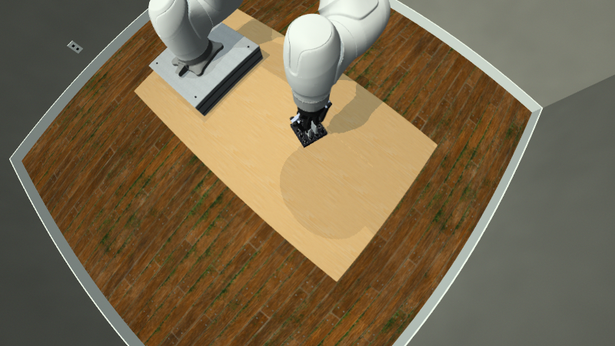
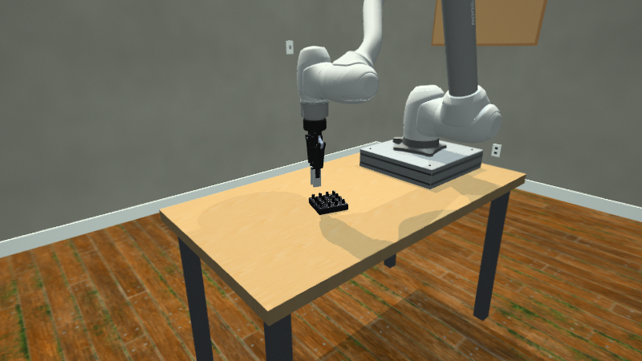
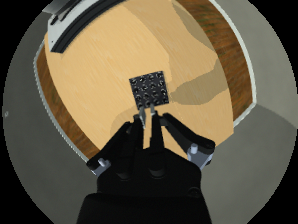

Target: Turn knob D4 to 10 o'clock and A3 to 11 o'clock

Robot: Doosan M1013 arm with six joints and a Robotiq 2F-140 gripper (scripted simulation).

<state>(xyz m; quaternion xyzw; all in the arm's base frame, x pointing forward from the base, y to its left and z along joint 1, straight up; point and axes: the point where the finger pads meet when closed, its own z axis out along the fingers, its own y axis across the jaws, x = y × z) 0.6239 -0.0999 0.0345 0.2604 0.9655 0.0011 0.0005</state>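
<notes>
The black knob box [image 1: 304,144] [image 2: 333,209] [image 3: 149,89] stands flat on the table, with rows of small black knobs on top. The printed names, the marks and the knobs' white lines are too small to read, and the socket cannot be made out. My gripper [image 1: 312,130] [image 2: 315,184] [image 3: 148,110] points down above the box, clear of the knobs. Its fingers are close together with a narrow gap and nothing between them. In the wrist view the fingertips appear at the box's lower edge. In the top view the gripper hides part of the box.
The wooden table [image 1: 241,159] [image 2: 251,251] carries the box. The arm's grey base plinth [image 1: 180,85] [image 2: 395,172] stands at one end of the table and also shows at the upper left of the wrist view [image 3: 75,31]. The arm's shadow falls across the table.
</notes>
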